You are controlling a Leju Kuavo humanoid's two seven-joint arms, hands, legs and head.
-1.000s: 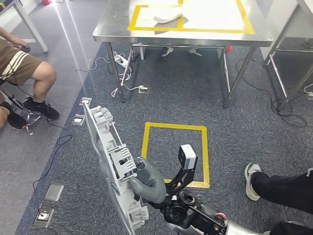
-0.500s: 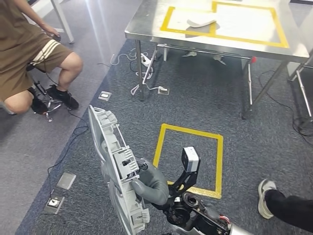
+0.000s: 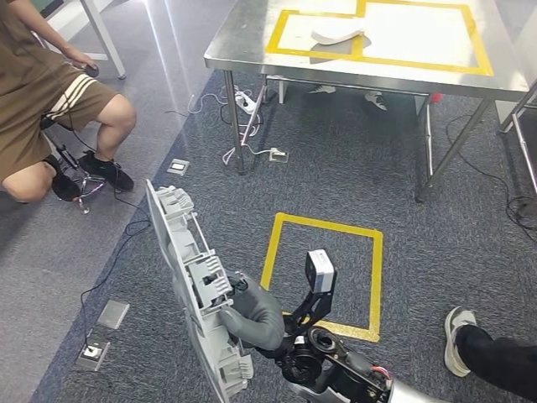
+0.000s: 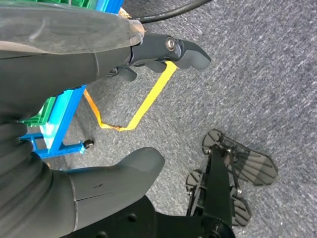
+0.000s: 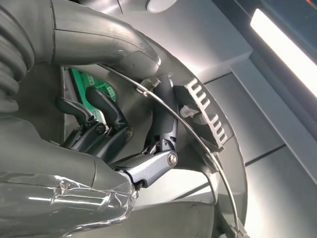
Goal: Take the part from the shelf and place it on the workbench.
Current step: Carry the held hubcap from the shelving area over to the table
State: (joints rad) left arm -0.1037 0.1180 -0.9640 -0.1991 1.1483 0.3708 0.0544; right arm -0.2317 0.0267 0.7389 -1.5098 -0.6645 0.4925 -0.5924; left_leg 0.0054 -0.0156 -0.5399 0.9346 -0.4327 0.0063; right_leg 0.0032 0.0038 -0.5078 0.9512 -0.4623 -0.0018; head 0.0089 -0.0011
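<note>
My right hand (image 3: 253,312) grips a long grey plastic part (image 3: 190,277) with ribs and clips, held upright low in the head view above the carpet. In the right wrist view my fingers (image 5: 112,129) wrap around the part's (image 5: 209,124) inner frame and a thin wire. The steel workbench (image 3: 253,46) stands ahead, marked with yellow tape, and a pale curved piece (image 3: 337,35) lies on it. In the left wrist view my left hand (image 4: 75,69) hangs over the carpet, fingers apart and holding nothing.
A person in brown shorts (image 3: 57,109) sits at the left. Another person's leg and shoe (image 3: 487,353) are at the right. A yellow taped square (image 3: 323,269) marks the floor before the bench, with cables (image 3: 247,109) beneath it. A blue rack (image 4: 60,119) stands near my left hand.
The whole picture has shifted as the camera turned; the bench and the seated person now sit further right in view. The part stays in my right hand's grip.
</note>
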